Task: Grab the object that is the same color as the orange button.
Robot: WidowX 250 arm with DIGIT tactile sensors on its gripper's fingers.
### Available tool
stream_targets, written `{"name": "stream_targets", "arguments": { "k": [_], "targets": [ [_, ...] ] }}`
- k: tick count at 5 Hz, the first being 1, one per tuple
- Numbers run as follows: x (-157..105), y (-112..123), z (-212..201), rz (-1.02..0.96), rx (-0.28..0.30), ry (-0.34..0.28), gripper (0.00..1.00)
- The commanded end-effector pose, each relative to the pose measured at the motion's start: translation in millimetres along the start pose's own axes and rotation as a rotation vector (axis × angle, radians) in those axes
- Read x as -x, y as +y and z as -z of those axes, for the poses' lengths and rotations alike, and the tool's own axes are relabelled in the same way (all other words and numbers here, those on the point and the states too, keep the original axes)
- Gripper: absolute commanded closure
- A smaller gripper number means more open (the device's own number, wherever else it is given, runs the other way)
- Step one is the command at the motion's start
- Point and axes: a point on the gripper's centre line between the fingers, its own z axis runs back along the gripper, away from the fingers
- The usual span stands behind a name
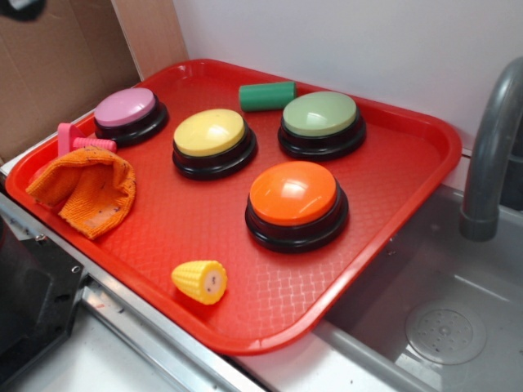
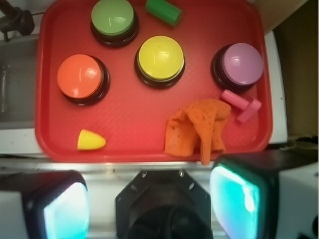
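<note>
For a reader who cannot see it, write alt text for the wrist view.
A red tray seen from above holds orange, yellow, green and pink dome buttons, plus a crumpled orange cloth at its near edge. The open gripper hangs above the tray's near rim.

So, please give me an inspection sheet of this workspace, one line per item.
Surface: red tray on a counter beside a sink.
Job's things: orange cloth, crumpled at the tray's edge; orange button, untouched.
Clutter: pink button, yellow button, green button, green cylinder, pink T-shaped toy touching the cloth, toy corn.
Tool: open, above the tray's near edge, holding nothing.
Cables: nothing seen.
Surroundings: grey faucet, white wall.
</note>
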Motion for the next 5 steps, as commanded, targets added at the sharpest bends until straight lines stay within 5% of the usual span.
{"name": "stream_targets", "arguments": {
  "k": [1, 4, 5],
  "targets": [
    [-16, 41, 53, -0.112, -0.061, -0.013, 0.0],
    [-5, 88, 138, -0.3, -0.123, 0.035, 0.0],
    [-14, 88, 176, -0.226, -0.041, -0.025, 0.0]
  ]
}}
